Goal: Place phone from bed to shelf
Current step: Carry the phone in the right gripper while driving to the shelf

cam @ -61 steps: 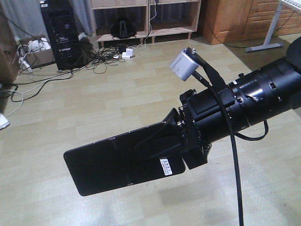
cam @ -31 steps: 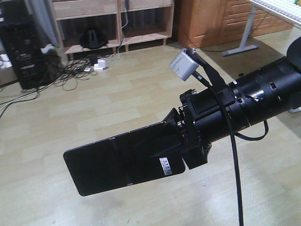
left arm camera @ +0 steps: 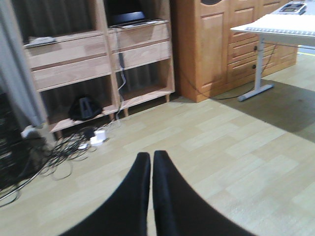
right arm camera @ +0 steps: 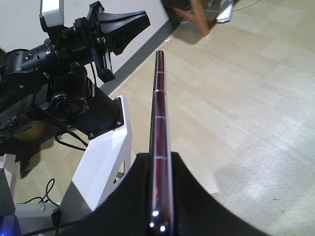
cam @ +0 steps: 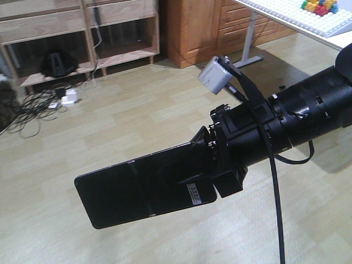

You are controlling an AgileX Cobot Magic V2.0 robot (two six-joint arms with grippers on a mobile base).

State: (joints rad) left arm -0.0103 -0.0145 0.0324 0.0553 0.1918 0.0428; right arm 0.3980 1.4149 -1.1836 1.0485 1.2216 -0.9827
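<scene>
Phone [cam: 137, 190], thin glossy black slab, stays clamped in right fingers [cam: 193, 171] as the pale-wood shelf [cam: 49, 25] drifts left of them, still unreached.

Right arm [cam: 308, 113]: black, enters at right edge of front view, slopes down toward lower centre. Silver camera box [cam: 214, 75] rides on top of wrist, cable trailing down.

Right end effector [cam: 192, 165]: fingers clamped flat on either face of phone [cam: 132, 190], gripping one end; the rest juts out to lower left. Right wrist view: fingers [right arm camera: 184, 196] at bottom centre, phone edge-on between them.

Left arm [right arm camera: 44, 69]: upper left of right wrist view, roughly level.

Left end effector [left arm camera: 147, 156]: fingers pressed together, only a thin slit between, nothing held.
</scene>
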